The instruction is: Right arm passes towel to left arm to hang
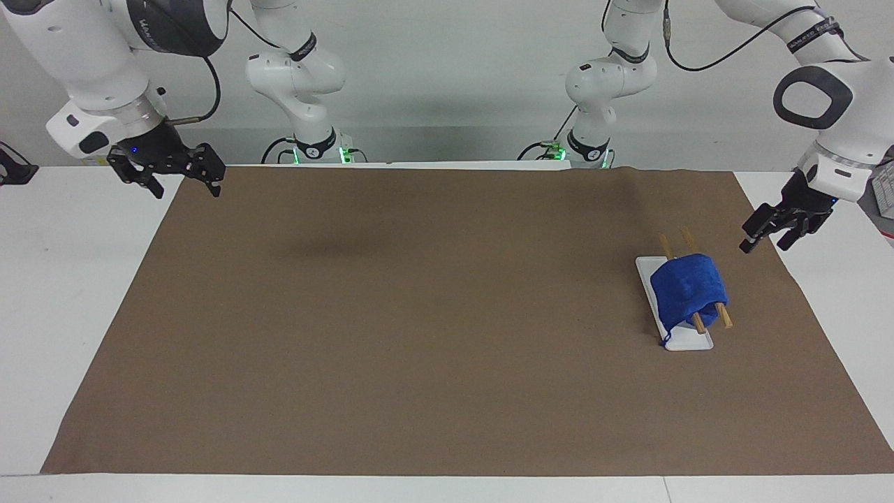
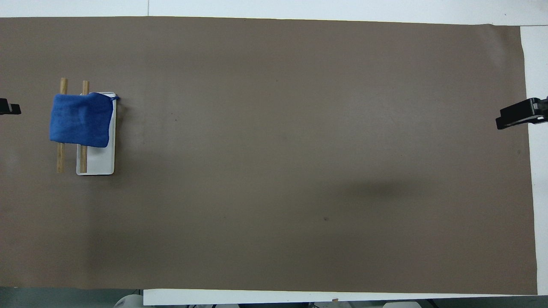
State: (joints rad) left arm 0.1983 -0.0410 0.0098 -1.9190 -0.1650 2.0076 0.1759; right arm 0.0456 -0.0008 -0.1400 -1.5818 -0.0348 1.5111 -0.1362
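The blue towel (image 1: 688,290) hangs draped over two wooden rails of a small rack on a white base (image 1: 681,341), at the left arm's end of the table; it also shows in the overhead view (image 2: 81,119). My left gripper (image 1: 766,237) is open and empty, up in the air beside the rack, over the mat's edge; only its tip (image 2: 9,107) shows in the overhead view. My right gripper (image 1: 183,177) is open and empty, waiting over the mat's edge at the right arm's end; its tip (image 2: 516,116) shows in the overhead view.
A brown mat (image 1: 419,314) covers most of the white table (image 1: 63,279). The rack's wooden rails (image 2: 61,156) stick out past the towel on both sides.
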